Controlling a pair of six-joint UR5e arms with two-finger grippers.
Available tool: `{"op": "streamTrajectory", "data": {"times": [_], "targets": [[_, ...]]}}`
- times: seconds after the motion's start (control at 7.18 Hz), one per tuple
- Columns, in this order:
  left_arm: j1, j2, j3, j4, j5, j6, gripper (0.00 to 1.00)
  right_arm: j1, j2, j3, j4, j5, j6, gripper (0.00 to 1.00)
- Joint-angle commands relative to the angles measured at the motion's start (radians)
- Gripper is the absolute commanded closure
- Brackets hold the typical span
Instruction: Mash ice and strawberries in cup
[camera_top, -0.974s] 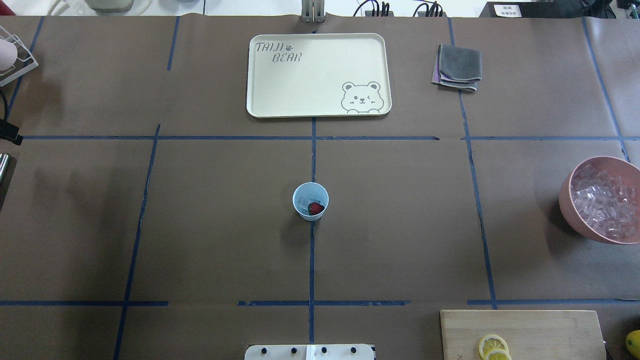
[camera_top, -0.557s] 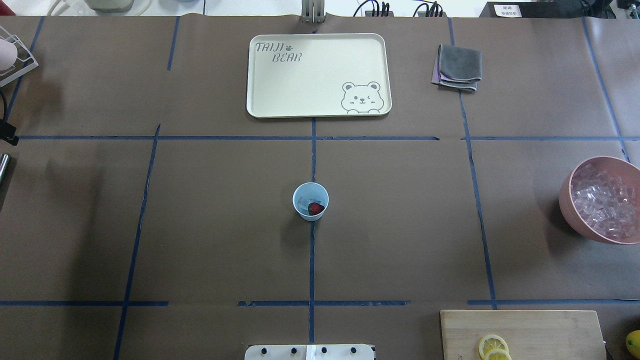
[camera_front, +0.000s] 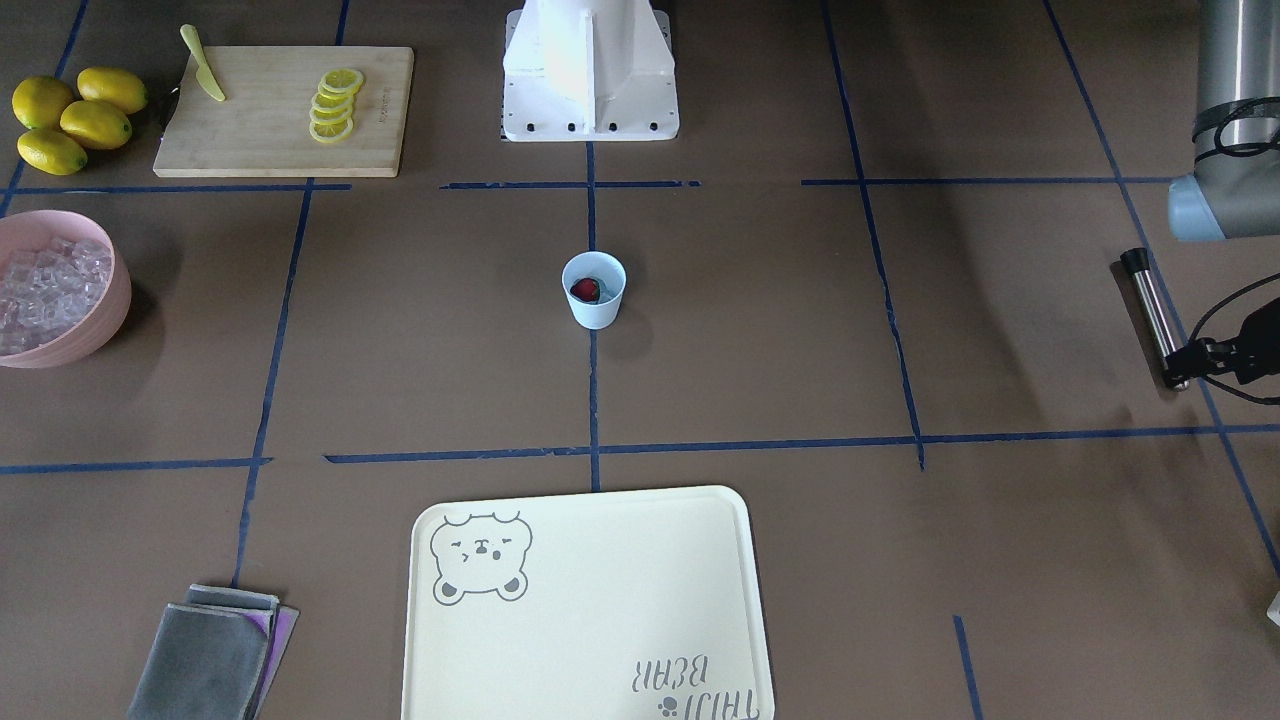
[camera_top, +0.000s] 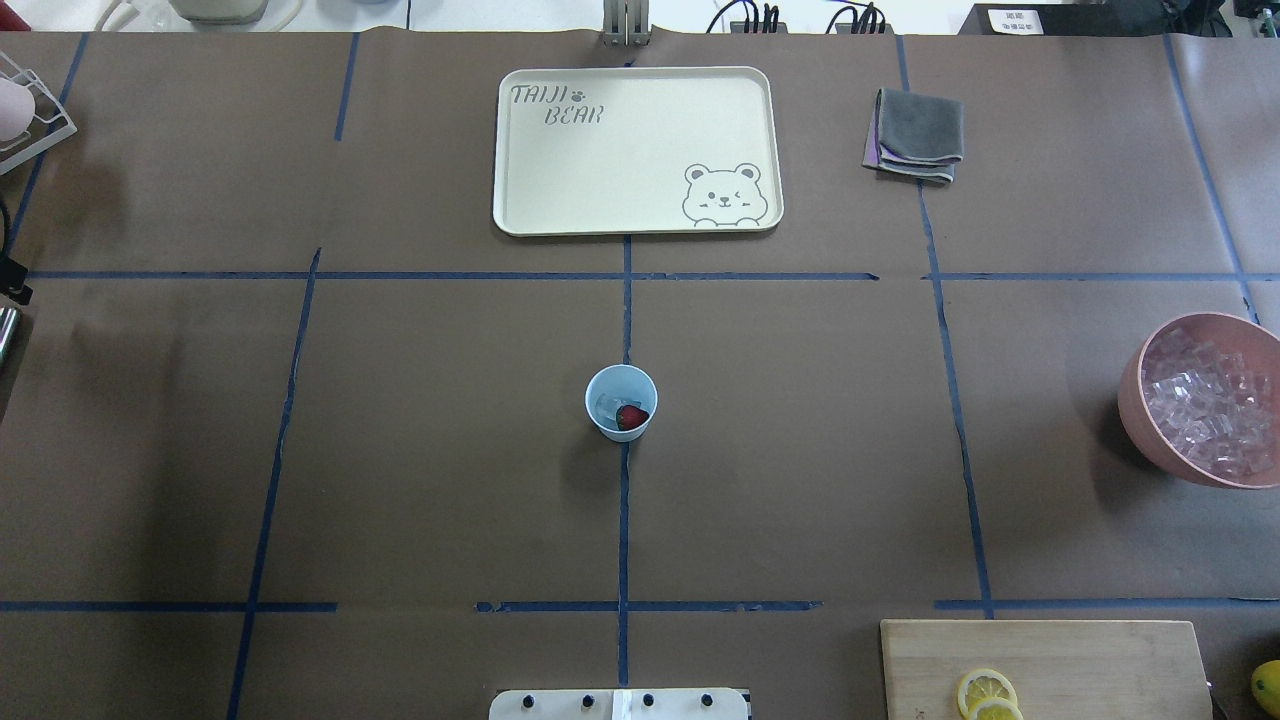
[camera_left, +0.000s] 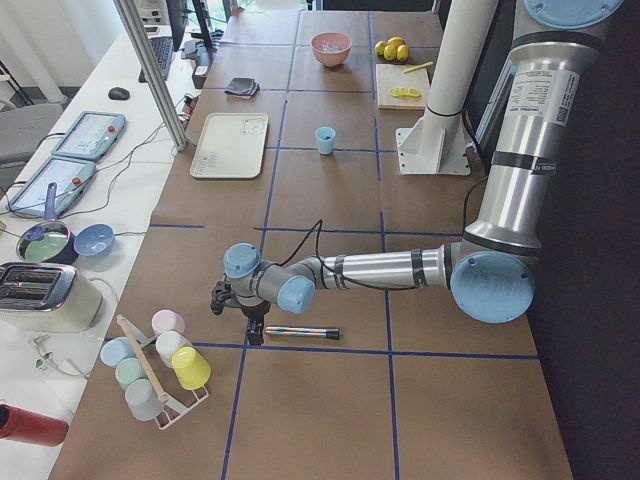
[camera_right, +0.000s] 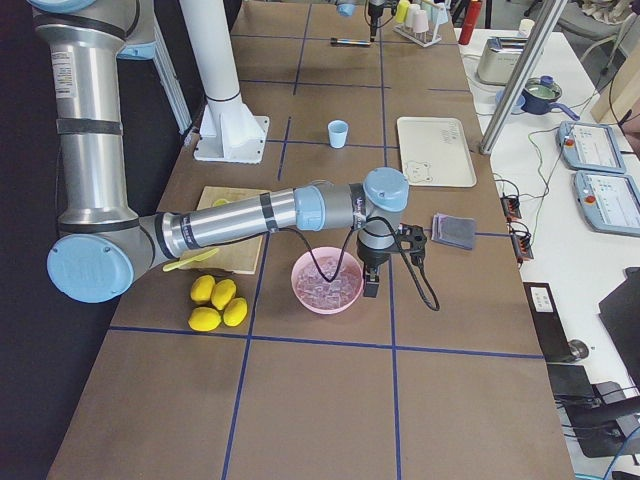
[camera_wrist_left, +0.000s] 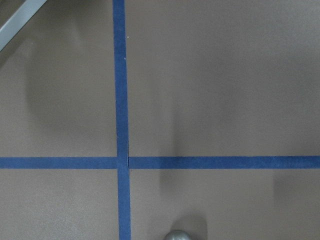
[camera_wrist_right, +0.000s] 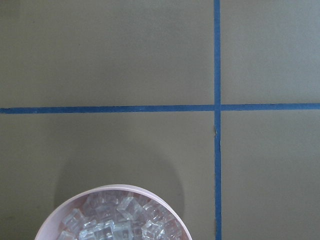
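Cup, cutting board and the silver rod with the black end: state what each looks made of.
The cup looks like plastic: even light-blue, matte, thin wall. The cutting board seems wood or bamboo: pale tan, faint grain, no gloss. The rod appears metal, silver with a bright streak along it; its black end cap may be plastic or rubber.

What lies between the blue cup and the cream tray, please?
Only brown table paper and blue tape lines separate cup and tray, per the overhead view.
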Motion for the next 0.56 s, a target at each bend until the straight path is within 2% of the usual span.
{"op": "streamTrajectory", "data": {"times": [0.0,0.42], "targets": [[0.005,0.003,0.008,0.0,-0.045,-0.002,0.01,0.0,0.0,0.0,-0.001,0.0,0.0,0.0],[0.02,0.003,0.03,-0.002,-0.046,0.003,0.01,0.0,0.0,-0.001,-0.001,0.0,0.0,0.0]]}}
